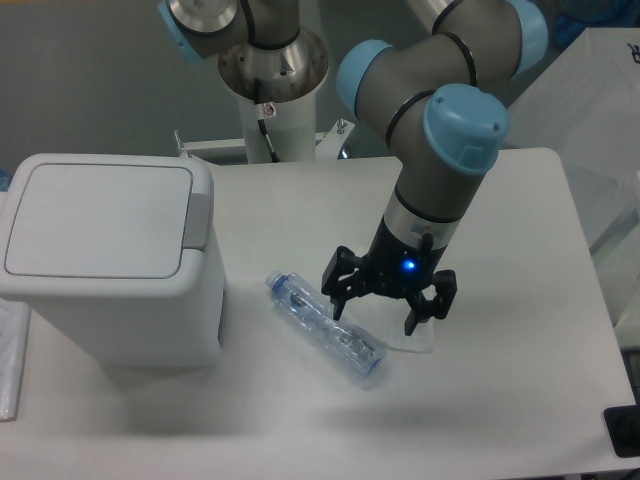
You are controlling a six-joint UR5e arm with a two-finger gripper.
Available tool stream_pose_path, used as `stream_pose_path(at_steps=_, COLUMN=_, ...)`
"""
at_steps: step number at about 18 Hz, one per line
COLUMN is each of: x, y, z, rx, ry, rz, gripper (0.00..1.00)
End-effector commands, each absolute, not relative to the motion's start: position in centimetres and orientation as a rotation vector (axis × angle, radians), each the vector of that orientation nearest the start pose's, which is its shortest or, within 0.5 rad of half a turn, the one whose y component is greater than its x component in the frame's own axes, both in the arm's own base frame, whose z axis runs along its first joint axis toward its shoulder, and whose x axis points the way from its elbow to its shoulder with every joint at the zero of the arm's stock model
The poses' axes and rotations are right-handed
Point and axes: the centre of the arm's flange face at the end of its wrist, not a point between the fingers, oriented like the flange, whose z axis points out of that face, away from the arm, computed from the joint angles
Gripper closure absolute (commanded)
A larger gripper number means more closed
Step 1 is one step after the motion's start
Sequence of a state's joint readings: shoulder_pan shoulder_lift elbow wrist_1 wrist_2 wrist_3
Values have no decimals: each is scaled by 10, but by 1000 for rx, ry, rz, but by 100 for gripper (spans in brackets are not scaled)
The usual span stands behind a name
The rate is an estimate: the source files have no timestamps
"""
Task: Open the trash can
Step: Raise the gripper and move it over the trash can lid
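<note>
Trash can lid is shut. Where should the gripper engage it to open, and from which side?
Probably the grey push-tab on the right edge of the trash can lid, facing the arm. It's a narrow strip beside the flat lid panel, so come from above with the gripper, now open over the table near the bottle, and press down rather than pinch.

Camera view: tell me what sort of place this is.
Probably a robotics lab test bench: a grey-and-blue robot arm over a plain white table, with a boxy white plastic trash can and clear plastic bottle as props.

No readable txt anywhere (bottle [325, 326] label too blurry).
</note>
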State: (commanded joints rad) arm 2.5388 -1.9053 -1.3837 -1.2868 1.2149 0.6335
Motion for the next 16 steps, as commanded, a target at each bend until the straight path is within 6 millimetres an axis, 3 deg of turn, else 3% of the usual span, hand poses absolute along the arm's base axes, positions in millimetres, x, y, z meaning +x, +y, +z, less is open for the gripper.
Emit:
stream_pose_path(at_steps=3, x=-405, y=492, z=451, rx=-2759, ry=-429, rz=-249, gripper=0)
stream_pose_path(at_steps=10, x=-350, y=476, z=479, rx=-2672, ry=-445, rz=-320, gripper=0)
stream_pose_path(at_steps=16, x=-325, y=471, z=507, rx=-2597, ry=-456, rz=-350, gripper=0)
